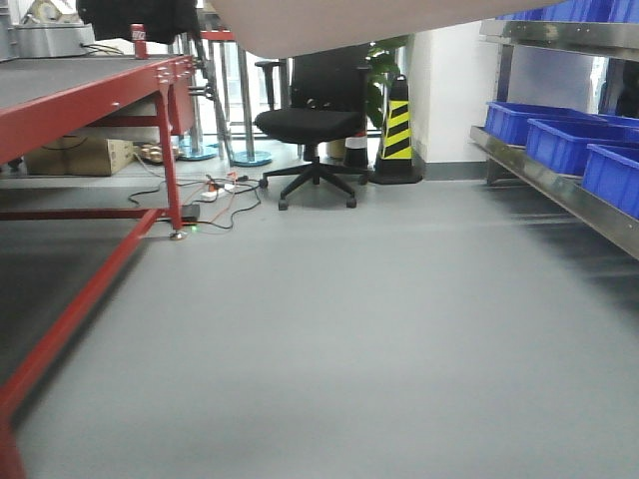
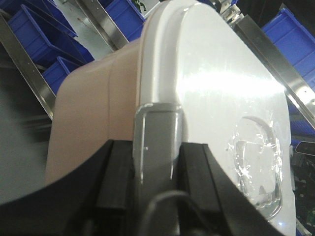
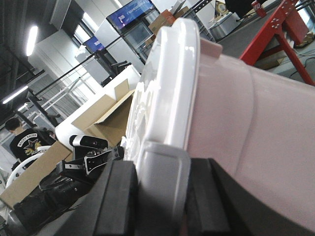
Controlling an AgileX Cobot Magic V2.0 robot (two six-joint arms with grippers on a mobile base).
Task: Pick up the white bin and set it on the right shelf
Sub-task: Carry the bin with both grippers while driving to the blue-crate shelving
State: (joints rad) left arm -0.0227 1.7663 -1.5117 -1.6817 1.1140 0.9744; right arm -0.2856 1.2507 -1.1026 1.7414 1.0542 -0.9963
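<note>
The pale pinkish-white rectangular plastic bin point(image 2: 88, 123), smooth-walled with one glossy translucent lid point(image 2: 221, 83), hangs above the grey floor point(image 1: 329, 339). Left gripper point(image 2: 157, 167) and right gripper point(image 3: 162, 196) each clamp the bin at one grey lid latch point(image 2: 155, 142). The stainless-steel shelf point(image 1: 559, 195) carries several blue open bins point(image 1: 569, 145) on its lower tier; one red-framed table point(image 1: 170, 160) stands opposite.

The left claw point(image 2: 156, 152) and the right claw point(image 3: 162, 169) are both matte black, blocky and angular.

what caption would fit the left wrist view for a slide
Left tool gripping the white bin at its grey lid clip, blue bins on the steel shelf behind
</note>
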